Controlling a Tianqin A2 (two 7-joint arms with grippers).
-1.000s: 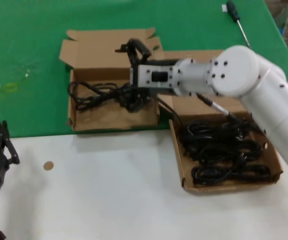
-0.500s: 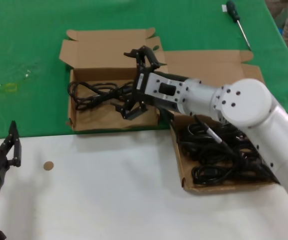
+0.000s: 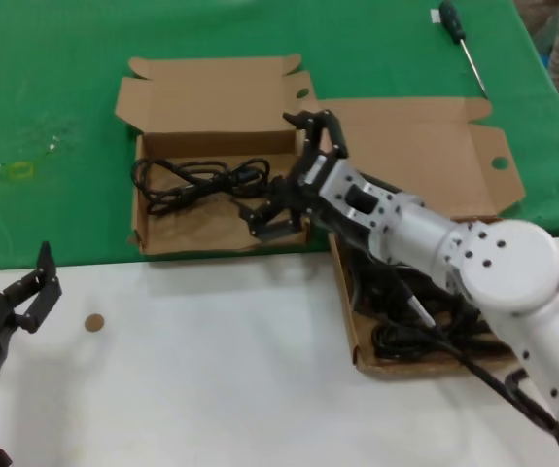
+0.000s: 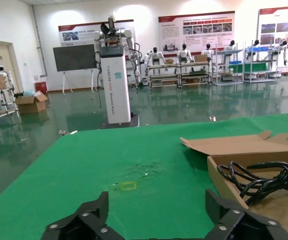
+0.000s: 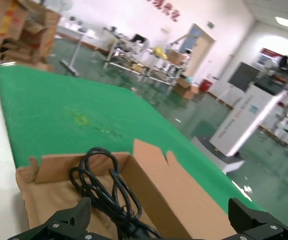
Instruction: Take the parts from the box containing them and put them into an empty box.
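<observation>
In the narrower box [image 3: 211, 209] one power cord [image 3: 196, 180] lies loose; more cords [image 3: 425, 336] fill the wider box [image 3: 435, 146]. The right claw [image 3: 294, 175] hangs apart, empty, over their shared edge. The left claw [image 3: 31, 292] waits apart, near the tabletop [image 3: 211, 370] edge.

A black-handled screwdriver [image 3: 459, 39] lies on the green cloth [image 3: 55, 88] at the far edge — a small brown disc [image 3: 93, 322] sits on the white tabletop [image 3: 201, 370].
</observation>
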